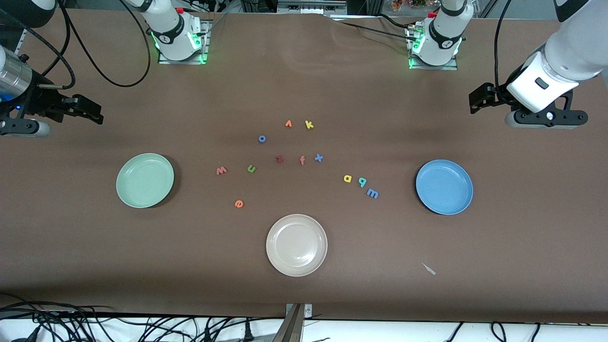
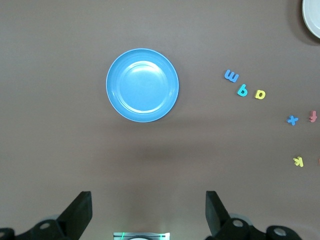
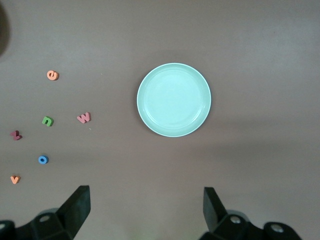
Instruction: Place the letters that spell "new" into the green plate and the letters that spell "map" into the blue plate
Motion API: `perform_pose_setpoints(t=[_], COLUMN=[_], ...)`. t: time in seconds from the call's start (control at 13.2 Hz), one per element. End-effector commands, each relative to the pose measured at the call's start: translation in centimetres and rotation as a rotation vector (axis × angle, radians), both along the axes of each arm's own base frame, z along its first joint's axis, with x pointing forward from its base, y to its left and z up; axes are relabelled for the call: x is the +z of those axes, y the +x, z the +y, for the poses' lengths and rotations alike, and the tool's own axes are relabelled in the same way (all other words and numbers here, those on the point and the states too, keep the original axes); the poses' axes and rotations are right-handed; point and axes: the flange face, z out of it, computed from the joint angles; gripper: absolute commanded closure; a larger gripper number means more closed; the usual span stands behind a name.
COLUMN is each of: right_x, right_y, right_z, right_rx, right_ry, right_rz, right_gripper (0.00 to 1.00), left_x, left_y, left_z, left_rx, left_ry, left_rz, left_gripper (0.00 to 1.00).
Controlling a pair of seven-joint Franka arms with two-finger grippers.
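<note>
The green plate lies toward the right arm's end, the blue plate toward the left arm's end. Both are empty. Between them on the cloth lie the salmon w, green n and orange e. The yellow a, teal p and blue m sit in a row by the blue plate. My left gripper and right gripper hang open and empty over bare cloth at their ends.
A beige plate lies nearest the front camera. Spare letters lie mid-table: blue o, orange v, yellow k, dark red z, orange f, blue x. A small pale scrap lies near the front edge.
</note>
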Motion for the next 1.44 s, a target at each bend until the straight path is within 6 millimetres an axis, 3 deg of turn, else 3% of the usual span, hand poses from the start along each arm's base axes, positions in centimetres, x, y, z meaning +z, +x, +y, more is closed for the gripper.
perform_pose_setpoints(t=[0.0, 1.36], right_x=[0.28, 0.11], right_y=[-0.48, -0.59], right_z=[0.04, 0.62], right_rx=[-0.006, 0.002], right_ry=[0.016, 0.013], right_rz=[0.018, 0.030], right_gripper=[0.00, 0.00], left_x=[0.56, 0.60], left_y=[0.11, 0.12], left_z=[-0.38, -0.87], left_rx=[0.019, 0.008], left_ry=[0.026, 0.027], left_rz=[-0.008, 0.001], left_gripper=[0.00, 0.00])
